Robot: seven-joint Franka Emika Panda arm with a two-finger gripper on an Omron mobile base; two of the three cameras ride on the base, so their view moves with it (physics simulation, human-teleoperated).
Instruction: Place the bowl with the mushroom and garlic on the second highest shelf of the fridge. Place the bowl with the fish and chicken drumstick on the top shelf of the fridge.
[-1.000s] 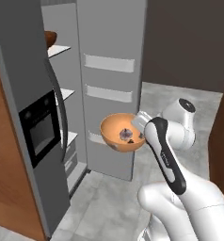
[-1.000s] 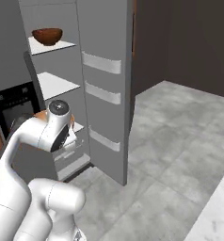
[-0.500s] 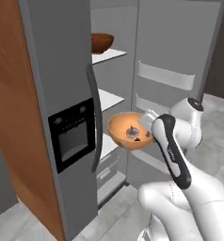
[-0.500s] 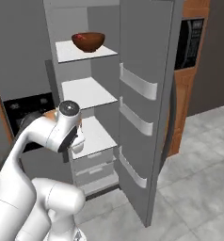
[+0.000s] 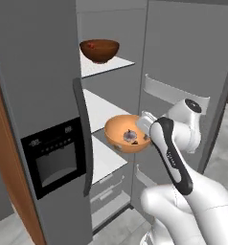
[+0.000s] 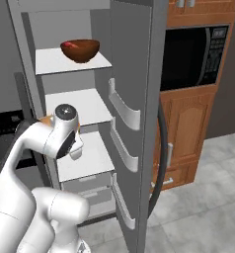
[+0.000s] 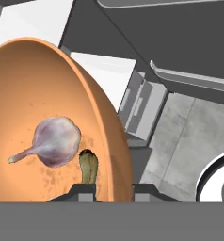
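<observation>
My gripper [image 7: 113, 188] is shut on the rim of the light orange bowl with the mushroom and garlic [image 5: 124, 134], held in the air in front of the open fridge [image 5: 34, 72]. The garlic [image 7: 55, 141] and the mushroom [image 7: 88, 167] lie inside the bowl [image 7: 43, 89]. It hangs a little below the level of the second highest shelf [image 5: 104, 107] and out in front of it. A dark brown bowl [image 5: 99, 50] with red food stands on the top shelf [image 5: 108, 66], seen also in the right base view as the bowl [image 6: 80, 49] on the shelf [image 6: 53, 62].
The right fridge door [image 6: 134, 74] stands open with white bins on its inside. The left door carries a black dispenser panel [image 5: 51, 158] and a long handle [image 5: 85, 139], close to the bowl. A lower shelf [image 6: 85, 158] and drawers sit below. A microwave [image 6: 193, 54] and wood cabinets lie right.
Both base views have swung round, so the fridge's inside now faces me more squarely and closer. The orange bowl stays in my shut gripper.
</observation>
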